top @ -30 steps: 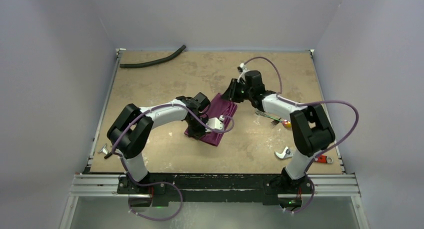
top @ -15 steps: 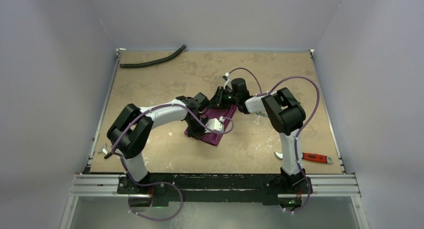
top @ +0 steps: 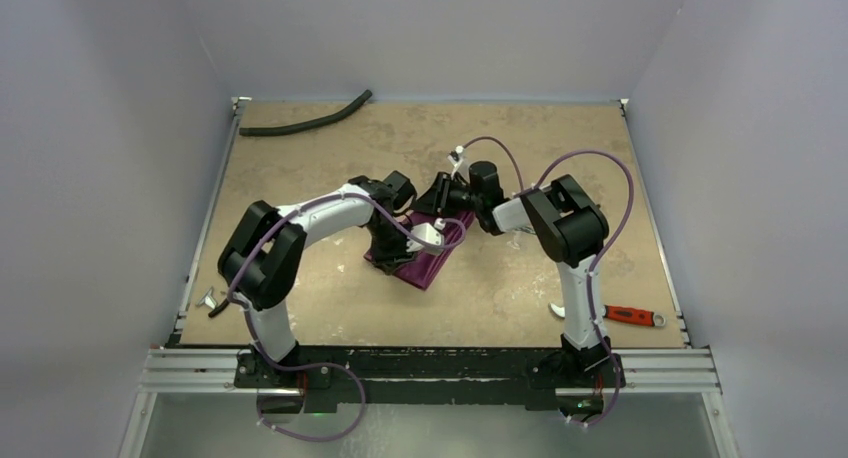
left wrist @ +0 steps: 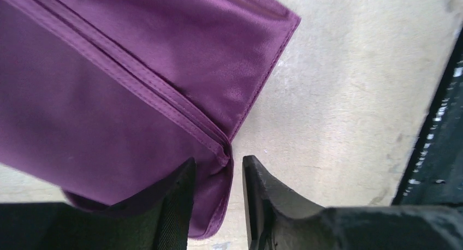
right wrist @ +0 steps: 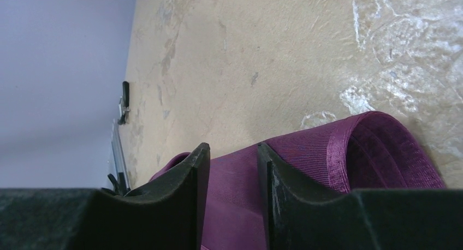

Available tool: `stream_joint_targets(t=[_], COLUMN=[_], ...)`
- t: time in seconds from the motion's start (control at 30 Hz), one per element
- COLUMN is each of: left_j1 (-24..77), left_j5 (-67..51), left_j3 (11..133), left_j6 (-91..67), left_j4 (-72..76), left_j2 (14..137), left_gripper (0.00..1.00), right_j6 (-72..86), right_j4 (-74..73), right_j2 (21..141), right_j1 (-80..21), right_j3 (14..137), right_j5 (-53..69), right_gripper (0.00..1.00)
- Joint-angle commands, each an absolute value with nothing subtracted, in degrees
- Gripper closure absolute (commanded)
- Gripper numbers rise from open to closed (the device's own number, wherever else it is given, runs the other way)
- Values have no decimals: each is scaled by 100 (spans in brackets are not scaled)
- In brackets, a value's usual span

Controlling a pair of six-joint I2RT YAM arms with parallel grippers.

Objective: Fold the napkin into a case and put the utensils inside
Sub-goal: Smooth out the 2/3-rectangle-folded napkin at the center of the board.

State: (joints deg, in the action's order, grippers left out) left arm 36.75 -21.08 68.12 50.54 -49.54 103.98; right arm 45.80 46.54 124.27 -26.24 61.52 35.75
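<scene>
Near the table's (top: 520, 278) near right edge a red-handled wrench (top: 632, 315) is seen, and bare tabletop is left between that edge and the folded napkin (top: 418, 265), laid mid-table as a slanted rectangle. At one hemmed corner the left gripper (left wrist: 218, 165) is held narrowly parted, the hem lying loose in the gap, while at the far rolled fold the right gripper (right wrist: 233, 149) is likewise spread, cloth seen between its fingers. Beyond, a broad bare stretch is bounded by the far edge, where a black hose (top: 305, 124) is laid at the left corner.
</scene>
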Motion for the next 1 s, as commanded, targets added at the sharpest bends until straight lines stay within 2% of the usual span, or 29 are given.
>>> stream_joint_targets(t=[0.0, 0.1, 0.27, 0.43, 0.57, 0.87, 0.97], left_j1=[3635, 3635, 3596, 3419, 3409, 3281, 3278], left_j5=[-2871, -3232, -3502, -2888, -2354, -2073, -2015], left_j3=[7658, 8010, 8397, 7717, 7289, 7082, 6885], left_j6=[4959, 4808, 4432, 3541, 3533, 3880, 3994], left_j4=[-5788, -6088, -6013, -4263, -3491, -3262, -3219], left_j2=[10281, 10310, 10387, 10093, 10294, 10862, 10863], left_gripper=[61, 55, 54, 60, 68, 78, 78], right_j6=[4758, 4937, 4964, 5082, 5134, 4966, 4891], right_j4=[5201, 5544, 5728, 5987, 6017, 5481, 5393], right_j2=[12397, 12348, 12199, 12108, 11984, 11154, 11062], right_j1=[-2584, -2593, -2602, -2633, -2659, -2625, -2628], right_j3=[5837, 5584, 5359, 5226, 5256, 5249, 5179], right_j5=[3501, 3428, 3218, 3100, 3116, 3176, 3190], right_gripper=[59, 59, 60, 60, 58, 44, 44])
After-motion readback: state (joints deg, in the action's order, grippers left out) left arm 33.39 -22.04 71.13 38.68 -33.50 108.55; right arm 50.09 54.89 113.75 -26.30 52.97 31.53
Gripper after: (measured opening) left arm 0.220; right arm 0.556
